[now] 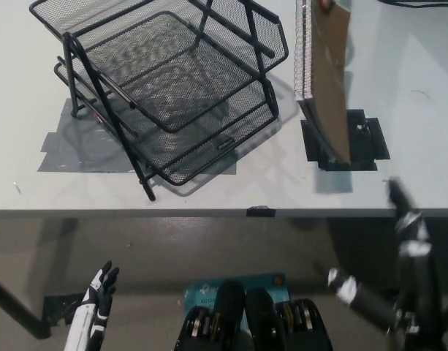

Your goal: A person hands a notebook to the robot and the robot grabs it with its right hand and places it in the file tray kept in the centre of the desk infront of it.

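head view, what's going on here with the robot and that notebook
A brown spiral-bound notebook is being held out above the white desk from the top edge; whoever holds it is barely visible. The robot's black right hand is raised near the desk's front edge, open, below the notebook and not touching it. The black wire-mesh file tray sits to the notebook's left with nothing in it. The white left hand rests low below the desk edge, open.

The tray (172, 88) sits on the desk (399, 183) ahead, to my left. The notebook (327, 73) stands right of it, above the desk's right part.
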`<state>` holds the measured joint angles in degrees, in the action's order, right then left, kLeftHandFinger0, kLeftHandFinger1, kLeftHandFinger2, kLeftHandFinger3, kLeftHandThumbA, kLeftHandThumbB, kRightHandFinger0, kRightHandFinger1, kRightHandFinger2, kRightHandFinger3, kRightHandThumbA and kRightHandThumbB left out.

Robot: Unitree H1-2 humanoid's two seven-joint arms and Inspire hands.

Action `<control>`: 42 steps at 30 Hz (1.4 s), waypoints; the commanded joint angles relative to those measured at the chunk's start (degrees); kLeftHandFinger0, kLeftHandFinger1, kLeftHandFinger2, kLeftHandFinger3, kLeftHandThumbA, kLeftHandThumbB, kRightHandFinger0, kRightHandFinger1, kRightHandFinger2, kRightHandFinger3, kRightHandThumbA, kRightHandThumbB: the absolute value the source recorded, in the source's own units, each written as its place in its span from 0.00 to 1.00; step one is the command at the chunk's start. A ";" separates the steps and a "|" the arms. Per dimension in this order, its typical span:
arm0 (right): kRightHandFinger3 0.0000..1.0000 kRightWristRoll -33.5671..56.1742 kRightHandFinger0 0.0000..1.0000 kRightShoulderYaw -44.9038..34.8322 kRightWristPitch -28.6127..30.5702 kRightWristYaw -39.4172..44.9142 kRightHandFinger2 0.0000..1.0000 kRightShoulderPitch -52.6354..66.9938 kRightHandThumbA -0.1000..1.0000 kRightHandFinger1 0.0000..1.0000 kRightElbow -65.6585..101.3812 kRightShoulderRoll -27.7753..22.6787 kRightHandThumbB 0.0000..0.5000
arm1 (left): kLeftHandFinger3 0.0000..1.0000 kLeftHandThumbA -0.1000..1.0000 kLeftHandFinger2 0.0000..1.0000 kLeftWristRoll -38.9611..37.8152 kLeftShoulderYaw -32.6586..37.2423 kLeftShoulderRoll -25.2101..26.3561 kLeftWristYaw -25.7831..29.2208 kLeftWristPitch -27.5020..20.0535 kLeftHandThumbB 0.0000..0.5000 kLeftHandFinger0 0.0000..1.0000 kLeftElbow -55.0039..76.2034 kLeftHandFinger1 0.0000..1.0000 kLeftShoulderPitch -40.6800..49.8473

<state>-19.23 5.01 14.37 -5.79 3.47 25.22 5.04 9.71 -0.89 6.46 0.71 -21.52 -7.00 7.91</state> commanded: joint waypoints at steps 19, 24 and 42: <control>1.00 -11.70 1.00 -1.28 -4.92 -6.11 1.00 -21.36 0.97 1.00 -13.25 6.43 0.50 | 1.00 0.99 1.00 2.71 -0.35 1.24 1.72 -3.64 0.60 1.00 0.56 1.00 -0.69; 1.00 -9.69 1.00 -2.79 -5.43 -6.70 1.00 -25.39 1.00 1.00 -16.31 5.31 0.50 | 1.00 0.98 1.00 2.99 -0.07 1.24 1.45 -3.48 0.60 1.00 0.69 1.00 -0.66; 1.00 -5.63 1.00 -11.27 -5.93 -13.79 1.00 -40.92 1.00 1.00 -35.18 -0.02 0.58 | 1.00 0.98 1.00 2.23 0.58 1.46 0.71 -4.95 0.63 1.00 -0.10 1.00 -0.88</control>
<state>-26.22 -4.93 7.63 -14.71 -32.61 -5.59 5.72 12.37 -0.55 7.13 1.07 -23.66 -7.53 7.27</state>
